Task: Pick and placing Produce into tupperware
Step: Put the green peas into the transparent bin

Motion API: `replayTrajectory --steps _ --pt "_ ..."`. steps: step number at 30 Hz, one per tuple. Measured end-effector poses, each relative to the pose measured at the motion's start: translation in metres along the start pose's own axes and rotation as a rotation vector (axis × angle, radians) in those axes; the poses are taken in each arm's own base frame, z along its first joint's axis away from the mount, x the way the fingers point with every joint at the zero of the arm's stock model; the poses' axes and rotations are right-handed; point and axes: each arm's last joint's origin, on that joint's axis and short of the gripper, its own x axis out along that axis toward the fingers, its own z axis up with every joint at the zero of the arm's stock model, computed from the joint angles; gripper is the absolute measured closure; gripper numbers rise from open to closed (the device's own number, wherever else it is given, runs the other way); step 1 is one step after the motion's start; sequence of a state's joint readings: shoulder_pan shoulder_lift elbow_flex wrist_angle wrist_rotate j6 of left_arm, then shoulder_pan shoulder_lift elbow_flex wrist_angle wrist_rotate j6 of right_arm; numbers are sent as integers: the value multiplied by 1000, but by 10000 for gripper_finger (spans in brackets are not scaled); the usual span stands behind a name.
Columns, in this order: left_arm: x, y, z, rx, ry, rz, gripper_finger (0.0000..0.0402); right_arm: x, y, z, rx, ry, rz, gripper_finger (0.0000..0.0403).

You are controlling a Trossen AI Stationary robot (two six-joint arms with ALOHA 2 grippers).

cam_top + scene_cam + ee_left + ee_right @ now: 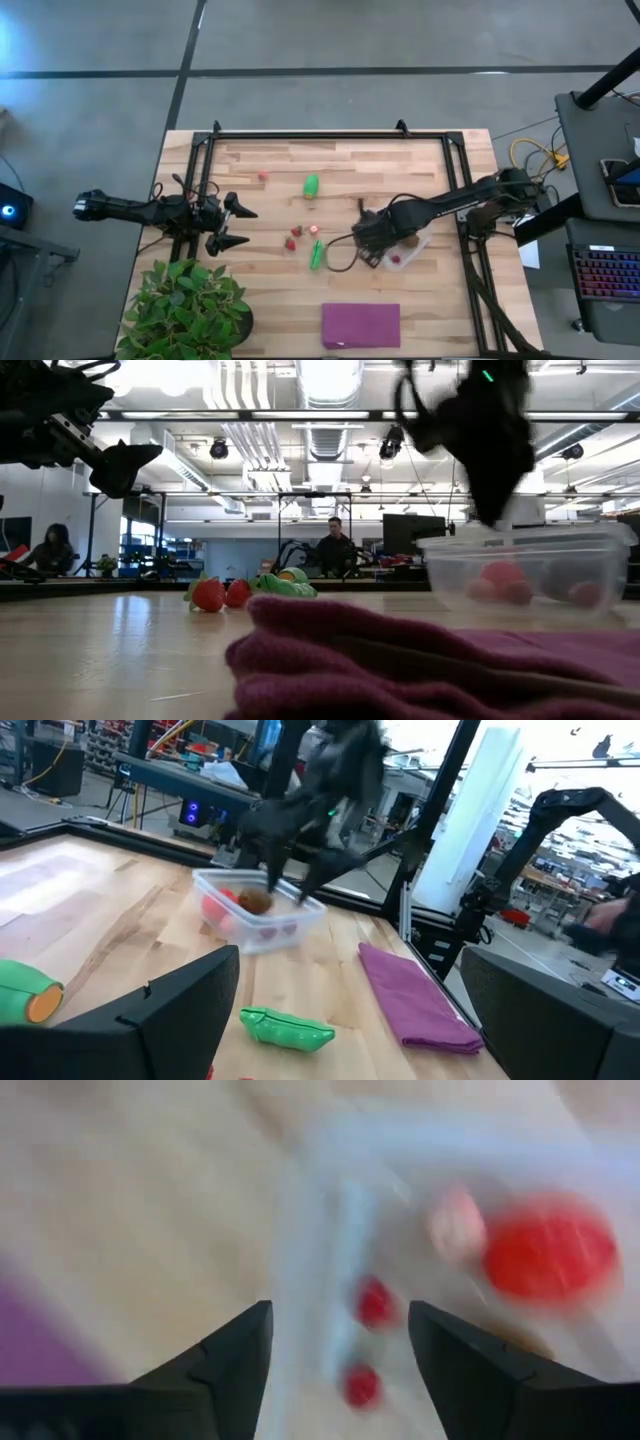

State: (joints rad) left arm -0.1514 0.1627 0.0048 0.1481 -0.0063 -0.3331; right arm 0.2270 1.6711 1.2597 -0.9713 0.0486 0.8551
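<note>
The clear tupperware [408, 250] stands right of centre and holds a red ball [550, 1255], a brown oval [256, 901] and small red berries [373, 1302]. My right gripper [372, 243] hovers open and empty over its left rim, and the right wrist view [340, 1350] looks down into it. On the wood lie a green piece [311, 185], a green pod [317, 253], several small red pieces [297, 236] and two strawberries [263, 176]. My left gripper [236, 227] waits open and empty at the table's left.
A purple cloth [360, 325] lies at the near edge. A leafy potted plant [185, 310] stands at the near left corner. A black frame [330, 133] runs along the far and side edges. People sit in the room beyond the table [335, 545].
</note>
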Motion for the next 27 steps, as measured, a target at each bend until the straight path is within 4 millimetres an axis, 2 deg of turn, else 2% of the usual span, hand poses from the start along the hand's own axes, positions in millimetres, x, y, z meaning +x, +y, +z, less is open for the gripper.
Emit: replayTrajectory --steps 3,5,8,10,13,16,19,21,23,25,27 --pt "0 0 0 0 0 0 35 -13 23 16 -89 -103 182 169" --pt "0 0 0 0 -1 0 35 -8 30 27 -84 -73 247 166" --pt "0 0 0 0 1 0 35 -1 31 36 -94 -74 184 163" --pt "0 0 0 0 -1 0 35 -7 34 41 -129 -121 172 162" --pt "0 0 0 0 0 0 35 -13 48 48 -257 -142 251 161" --pt "0 0 0 0 -1 0 35 10 54 57 -331 -44 274 161" --pt "0 0 0 0 0 0 35 42 47 78 -140 77 321 160" --pt "0 0 0 0 0 0 35 55 45 93 -49 108 344 158" --pt "0 0 0 0 0 0 35 58 50 103 -85 87 356 154" --pt "0 0 0 0 0 0 35 49 61 106 -219 32 366 151" --pt "0 0 0 0 0 0 35 38 71 104 -374 -44 303 150"
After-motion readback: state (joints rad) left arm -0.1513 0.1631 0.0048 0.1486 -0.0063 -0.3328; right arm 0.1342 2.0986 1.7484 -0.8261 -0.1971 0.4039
